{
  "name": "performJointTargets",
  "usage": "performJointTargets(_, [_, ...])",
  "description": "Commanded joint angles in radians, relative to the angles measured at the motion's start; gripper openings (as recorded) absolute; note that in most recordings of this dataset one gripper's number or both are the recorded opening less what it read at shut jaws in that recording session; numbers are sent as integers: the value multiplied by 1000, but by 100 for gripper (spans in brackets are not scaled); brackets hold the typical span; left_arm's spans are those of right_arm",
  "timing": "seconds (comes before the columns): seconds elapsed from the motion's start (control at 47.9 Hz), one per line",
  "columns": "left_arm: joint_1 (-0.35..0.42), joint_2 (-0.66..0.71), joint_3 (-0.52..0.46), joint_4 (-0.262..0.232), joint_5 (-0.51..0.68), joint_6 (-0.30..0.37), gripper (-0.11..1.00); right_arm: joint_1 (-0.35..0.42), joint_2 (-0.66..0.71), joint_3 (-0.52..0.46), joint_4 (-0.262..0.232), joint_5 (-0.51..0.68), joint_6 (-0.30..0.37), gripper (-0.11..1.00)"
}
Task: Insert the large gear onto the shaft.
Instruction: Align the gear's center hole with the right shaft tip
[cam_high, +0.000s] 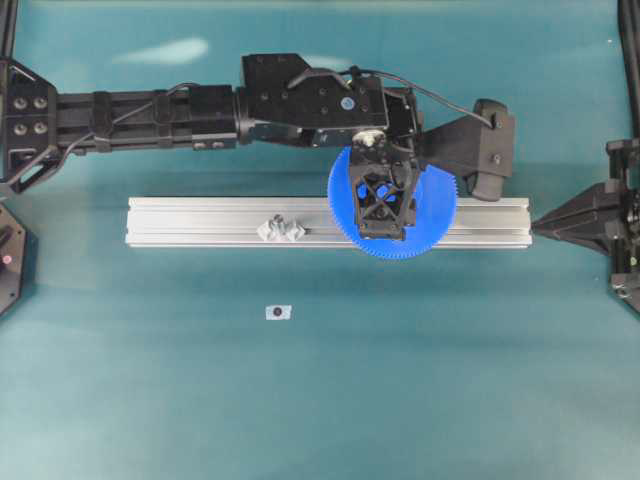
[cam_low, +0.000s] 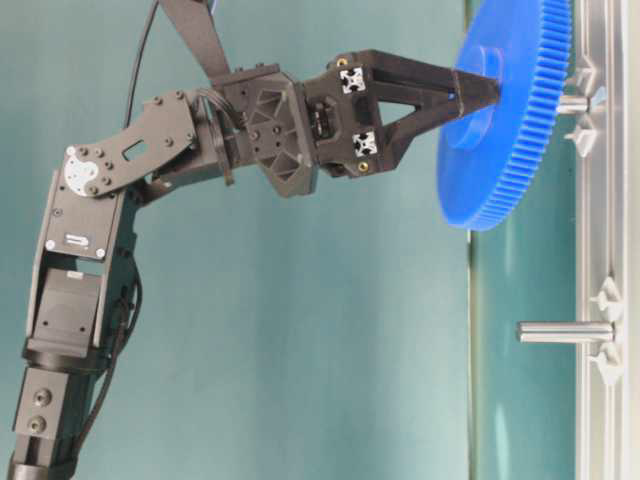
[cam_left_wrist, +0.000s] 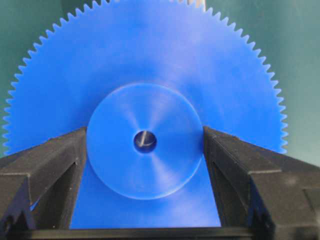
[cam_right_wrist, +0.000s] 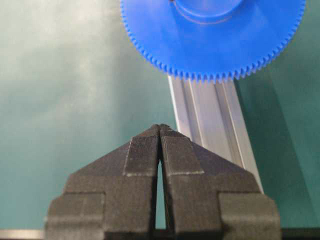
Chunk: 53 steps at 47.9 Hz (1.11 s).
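Blue plastic large gear (cam_left_wrist: 145, 100): rigid, probably light, slick-faced; left end effector (cam_left_wrist: 145, 145) pinches its raised hub (best hold), above rail (cam_high: 200, 222), bore meeting shaft (cam_low: 572, 103). Right end effector (cam_right_wrist: 160, 132) pressed together.

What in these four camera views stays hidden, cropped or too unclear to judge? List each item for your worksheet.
- Shaft: in the overhead view the large gear and the left end effector cover it.
- How far the shaft enters the hole: left wrist view shows only a glint inside.
- Gear's top: cut off in the right wrist view.
- Right end effector: mostly cropped at the overhead view's edge.
- Small object on the mat: too small to identify.
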Motion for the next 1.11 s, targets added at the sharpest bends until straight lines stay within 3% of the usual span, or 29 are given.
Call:
performJointTargets(0.0, [26, -26, -15, 6, -6, 2, 76, -2, 6, -9, 0, -3, 9, 5])
performJointTargets(0.188, [28, -28, -5, 6, -6, -2, 76, -2, 5, -9, 0, -5, 9, 5])
performJointTargets(0.585, [-2, -75, 110, 6, -26, -12, 76, -2, 6, -6, 0, -5, 9, 5])
performJointTargets(1.086, [9, -17, -29, 6, 0, 26, 76, -2, 6, -5, 0, -5, 9, 5])
